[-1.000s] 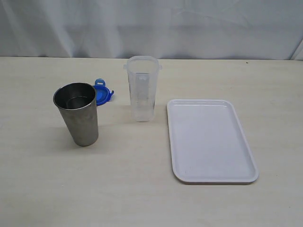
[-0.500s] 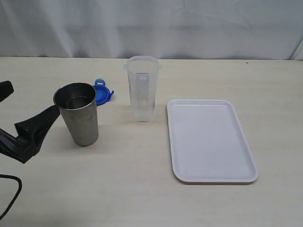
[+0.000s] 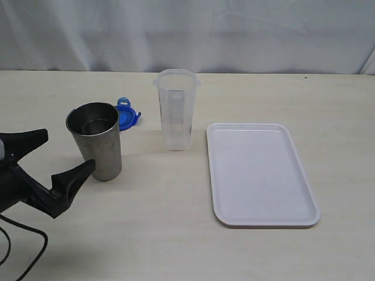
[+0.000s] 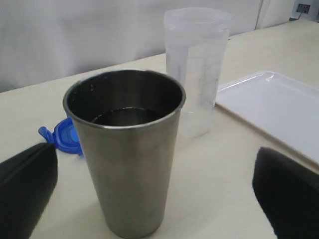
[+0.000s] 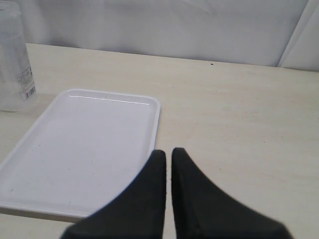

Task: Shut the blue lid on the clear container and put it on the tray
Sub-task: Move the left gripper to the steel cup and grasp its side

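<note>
The clear container (image 3: 176, 111) stands upright and unlidded at centre frame, just left of the bare tray (image 3: 261, 175). The blue lid (image 3: 126, 114) lies flat behind the steel cup (image 3: 96, 140), whose contents I cannot make out. The left gripper (image 3: 64, 151), at lower left, has its fingers spread wide beside the cup. The right gripper (image 5: 168, 154) has its fingers pressed together.

Three cameras, one table (image 3: 176, 252).
Exterior looks down over everything toward the curtain (image 3: 176, 35); left wrist sits low, close to the steel cup (image 4: 124, 159); right wrist low by the tray (image 5: 84, 149) (all share tray and clear container (image 3: 176, 111)).
</note>
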Controlling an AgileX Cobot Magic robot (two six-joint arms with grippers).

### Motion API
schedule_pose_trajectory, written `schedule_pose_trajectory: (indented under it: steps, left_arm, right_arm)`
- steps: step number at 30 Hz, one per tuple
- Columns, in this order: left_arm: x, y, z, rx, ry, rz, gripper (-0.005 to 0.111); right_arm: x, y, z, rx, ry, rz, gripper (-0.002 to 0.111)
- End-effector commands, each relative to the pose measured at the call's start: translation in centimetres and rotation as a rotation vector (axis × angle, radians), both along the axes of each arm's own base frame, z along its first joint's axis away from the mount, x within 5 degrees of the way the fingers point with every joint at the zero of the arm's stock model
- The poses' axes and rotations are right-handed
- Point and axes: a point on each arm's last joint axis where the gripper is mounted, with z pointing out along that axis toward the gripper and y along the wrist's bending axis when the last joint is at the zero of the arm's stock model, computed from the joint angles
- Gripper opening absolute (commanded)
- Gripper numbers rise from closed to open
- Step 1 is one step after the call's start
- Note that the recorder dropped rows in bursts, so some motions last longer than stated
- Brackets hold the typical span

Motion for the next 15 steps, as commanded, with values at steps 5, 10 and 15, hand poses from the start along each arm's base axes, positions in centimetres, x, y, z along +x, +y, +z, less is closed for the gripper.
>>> schedule_pose_trajectory:
  steps: [5,10,15]
  left_arm:
    - [2.4,-0.4,-2.2,0.008,0.051,-0.021,0.105]
    - [3.7,-0.8,-3.3,0.015,0.072,-0.058,0.105]
    - [5.3,-0.9,-4.1,0.014,0.073,-0.056,0.105]
  right_arm:
    - [0.0,0.0,0.0,0.001,-0.012,-0.003,0.005]
    - [0.0,0.0,0.0,0.001,-0.012,-0.003,0.005]
    - [0.0,0.0,0.0,0.001,-0.012,-0.003,0.005]
